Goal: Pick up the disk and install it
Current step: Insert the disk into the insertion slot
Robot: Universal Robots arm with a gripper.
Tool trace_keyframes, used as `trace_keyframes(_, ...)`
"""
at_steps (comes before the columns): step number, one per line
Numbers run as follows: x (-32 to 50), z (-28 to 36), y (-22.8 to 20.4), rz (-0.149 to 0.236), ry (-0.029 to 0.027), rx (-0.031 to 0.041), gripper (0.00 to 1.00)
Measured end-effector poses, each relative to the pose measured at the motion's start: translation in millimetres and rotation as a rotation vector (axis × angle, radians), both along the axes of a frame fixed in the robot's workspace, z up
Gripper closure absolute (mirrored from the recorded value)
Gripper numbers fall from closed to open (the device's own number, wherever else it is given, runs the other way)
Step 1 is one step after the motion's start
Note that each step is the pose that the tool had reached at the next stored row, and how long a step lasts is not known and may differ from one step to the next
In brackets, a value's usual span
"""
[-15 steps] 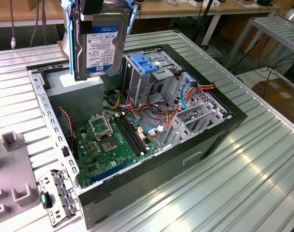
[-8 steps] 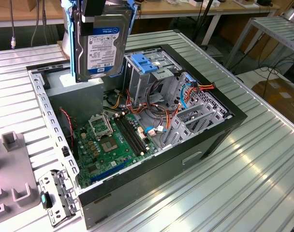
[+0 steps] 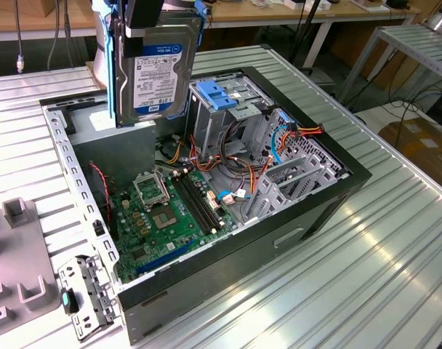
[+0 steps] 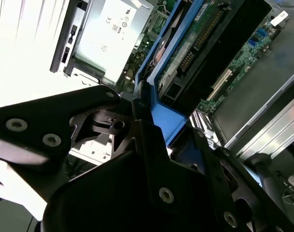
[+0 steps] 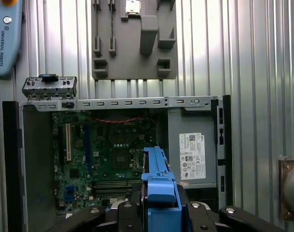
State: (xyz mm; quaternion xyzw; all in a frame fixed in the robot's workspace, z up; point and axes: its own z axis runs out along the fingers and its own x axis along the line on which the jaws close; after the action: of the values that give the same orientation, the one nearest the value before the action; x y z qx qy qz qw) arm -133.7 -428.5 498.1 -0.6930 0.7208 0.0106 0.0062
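While the open computer case [image 3: 330,190] lies on its side on a ribbed metal table [image 3: 395,247], workbenches [image 3: 294,16] and hanging cables [image 3: 59,29] line the room behind. A grey plate [image 3: 17,280] with raised blocks lies at the exterior view's left. The disk [image 3: 154,69] hangs in the air over the far end of the case, near the grey box [image 5: 193,154] with a white sticker. It stands on edge, long axis vertical, with its label facing the exterior camera and blue rails along its long sides. The gripper [image 3: 145,13] has its black fingers [image 5: 127,215] clenched on the disk's upper end.
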Motion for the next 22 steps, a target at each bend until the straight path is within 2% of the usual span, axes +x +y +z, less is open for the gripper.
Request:
trace_keyframes(15,0.1,0.0,-13.0,0.0,0.0,0.0,0.63)
trace_keyframes(22,6.4,-0.1,-16.8,0.0,0.0,0.0,0.63)
